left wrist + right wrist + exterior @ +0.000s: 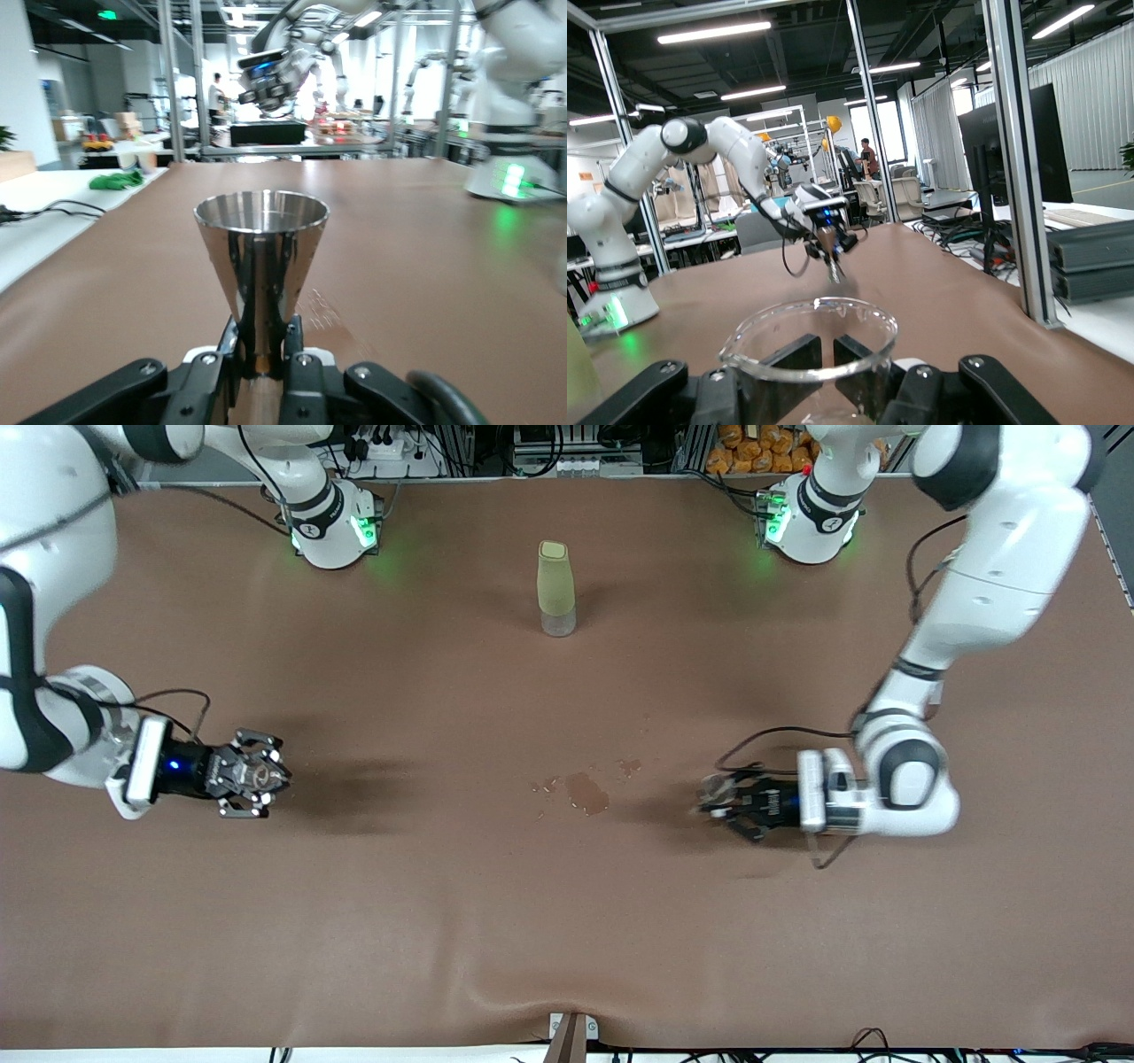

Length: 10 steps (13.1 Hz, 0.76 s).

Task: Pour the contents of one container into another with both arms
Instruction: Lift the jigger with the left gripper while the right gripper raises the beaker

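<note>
My left gripper [719,801] is shut on the narrow waist of a shiny steel cone-shaped cup [714,787], held upright over the table toward the left arm's end. The left wrist view shows the cup [261,252] rising from that gripper [262,354]. My right gripper [266,777] is shut on a clear glass beaker [260,774] over the right arm's end. In the right wrist view the beaker [808,329] fills the space in front of the right gripper [833,367], its spouted rim up. Whether either vessel holds liquid cannot be told.
A tall pale green bottle [556,588] with a clear base stands mid-table near the arm bases. A dark wet stain [586,792] with small splashes marks the brown cloth between the two grippers. Each wrist view shows the other arm's gripper farther off.
</note>
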Motion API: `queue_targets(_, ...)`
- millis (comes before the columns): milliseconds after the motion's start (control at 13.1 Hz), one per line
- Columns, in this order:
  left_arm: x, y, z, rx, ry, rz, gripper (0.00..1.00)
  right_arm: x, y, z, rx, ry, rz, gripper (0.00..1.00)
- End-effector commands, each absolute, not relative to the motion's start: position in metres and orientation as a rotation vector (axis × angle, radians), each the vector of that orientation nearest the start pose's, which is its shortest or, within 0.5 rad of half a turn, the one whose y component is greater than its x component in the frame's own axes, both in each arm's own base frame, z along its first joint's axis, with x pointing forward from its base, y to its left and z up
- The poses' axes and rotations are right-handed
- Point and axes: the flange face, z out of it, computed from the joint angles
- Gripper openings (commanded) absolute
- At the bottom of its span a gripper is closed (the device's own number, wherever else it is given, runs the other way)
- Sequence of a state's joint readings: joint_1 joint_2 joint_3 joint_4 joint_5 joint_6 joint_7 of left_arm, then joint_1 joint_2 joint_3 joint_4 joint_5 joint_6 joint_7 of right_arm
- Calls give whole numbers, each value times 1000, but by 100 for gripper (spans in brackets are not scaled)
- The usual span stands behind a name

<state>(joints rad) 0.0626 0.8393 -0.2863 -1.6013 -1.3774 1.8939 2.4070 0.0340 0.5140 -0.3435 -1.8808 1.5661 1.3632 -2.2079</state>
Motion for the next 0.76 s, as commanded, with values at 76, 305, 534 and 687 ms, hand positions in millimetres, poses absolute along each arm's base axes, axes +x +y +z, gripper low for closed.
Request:
queue_targets(76, 651, -315, 209, 1360, -1250, 1114, 0, 554, -24, 358, -1424, -973, -1129, 0)
queue_targets(305, 640, -379, 229, 1459, -1224, 1043, 0, 545, -15, 383, -1427, -989, -1065, 0)
queue_targets(534, 627, -410, 226, 1479, -1168, 1045, 0, 543, 2, 395, -1428, -974, -998, 0)
queue_targets(687, 626, -431, 232, 1507, -1198, 1077, 0, 545, 19, 399, -1435, -989, -979, 0)
